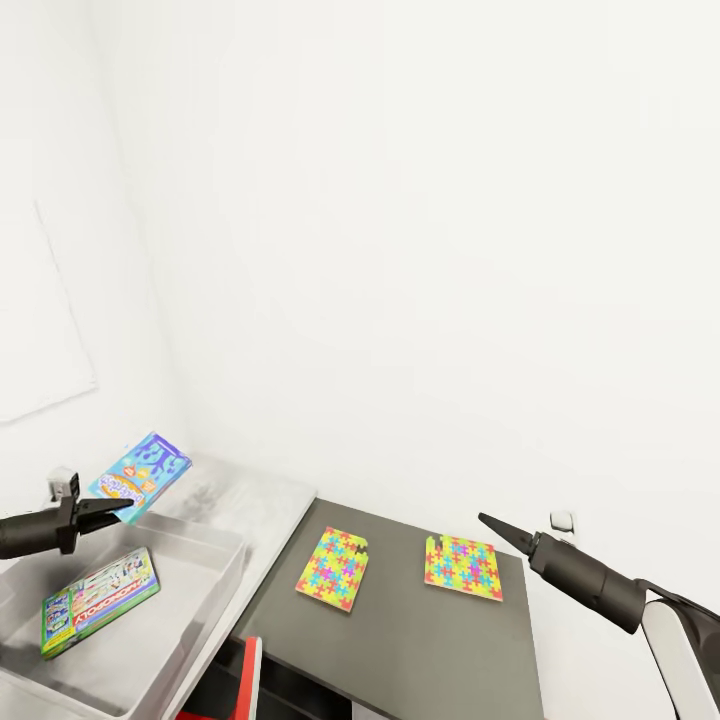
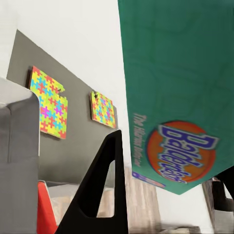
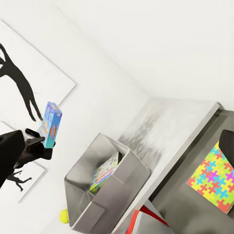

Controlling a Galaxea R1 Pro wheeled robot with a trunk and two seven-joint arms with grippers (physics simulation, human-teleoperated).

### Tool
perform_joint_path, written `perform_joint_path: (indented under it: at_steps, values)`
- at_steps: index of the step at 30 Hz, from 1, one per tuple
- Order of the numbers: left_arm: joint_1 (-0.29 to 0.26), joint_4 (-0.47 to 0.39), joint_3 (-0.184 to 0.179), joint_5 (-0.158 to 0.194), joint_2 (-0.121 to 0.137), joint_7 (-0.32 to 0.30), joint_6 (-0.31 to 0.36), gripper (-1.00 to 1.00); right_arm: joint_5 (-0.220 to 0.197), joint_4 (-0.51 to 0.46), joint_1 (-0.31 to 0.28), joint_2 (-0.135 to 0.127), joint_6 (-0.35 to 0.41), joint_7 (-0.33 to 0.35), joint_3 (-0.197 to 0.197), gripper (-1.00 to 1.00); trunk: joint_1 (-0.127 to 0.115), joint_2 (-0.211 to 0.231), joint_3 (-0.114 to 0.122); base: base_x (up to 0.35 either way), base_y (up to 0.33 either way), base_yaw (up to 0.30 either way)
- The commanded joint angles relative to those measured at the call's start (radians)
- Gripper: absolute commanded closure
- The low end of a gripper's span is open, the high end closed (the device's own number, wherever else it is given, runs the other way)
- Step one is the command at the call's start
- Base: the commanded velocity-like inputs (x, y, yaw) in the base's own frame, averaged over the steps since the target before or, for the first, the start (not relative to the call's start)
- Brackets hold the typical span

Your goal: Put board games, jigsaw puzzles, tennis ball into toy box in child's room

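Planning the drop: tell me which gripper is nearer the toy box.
Left. The left gripper, shut on the blue game, hangs over the toy box; the right gripper is off past both puzzles.

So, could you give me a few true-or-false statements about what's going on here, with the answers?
1. The left claw holds a blue game box. True.
2. The toy box is empty. False: a green game lies inside.
3. Two puzzles lie on the dark cabinet. True.
4. The right claw holds a puzzle. False: it holds nothing.
5. The puzzles are stacked. False: they lie apart.
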Motion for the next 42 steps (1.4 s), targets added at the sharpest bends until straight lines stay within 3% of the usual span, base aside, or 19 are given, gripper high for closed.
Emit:
perform_joint_path:
  at_steps: [1, 10, 22, 31, 42]
  values:
    - [0.0, 0.0, -0.012, 0.002, 0.001, -0.005, 0.013, 1.0, -0.001, 0.0, 0.0, 0.0, 0.005, 0.002, -0.001, -1.0, 0.0, -0.001, 0.0, 0.0, 0.0, 0.0]
    - [0.01, 0.001, -0.049, -0.032, 0.004, -0.005, 0.085, 1.0, 0.0, 0.0, 0.0, 0.001, 0.005, 0.002, 0.0, -1.0, 0.0, -0.001, 0.0, 0.0, 0.0, 0.0]
    - [0.013, 0.003, -0.053, -0.083, 0.007, -0.005, 0.12, 1.0, 0.0, 0.0, 0.0, 0.003, 0.005, 0.002, 0.001, -1.0, 0.0, -0.001, 0.0, 0.0, 0.0, 0.0]
    - [0.013, 0.003, -0.052, -0.201, 0.002, -0.005, 0.16, 1.0, 0.0, 0.002, 0.0, 0.004, 0.004, 0.002, 0.002, -1.0, 0.0, -0.001, 0.0, 0.0, 0.0, 0.0]
    - [0.014, 0.035, -0.052, -0.224, -0.007, -0.005, 0.17, 1.0, 0.0, 0.026, 0.0, 0.004, 0.003, 0.002, 0.001, -1.0, 0.0, -0.001, 0.0, 0.0, 0.0, 0.0]
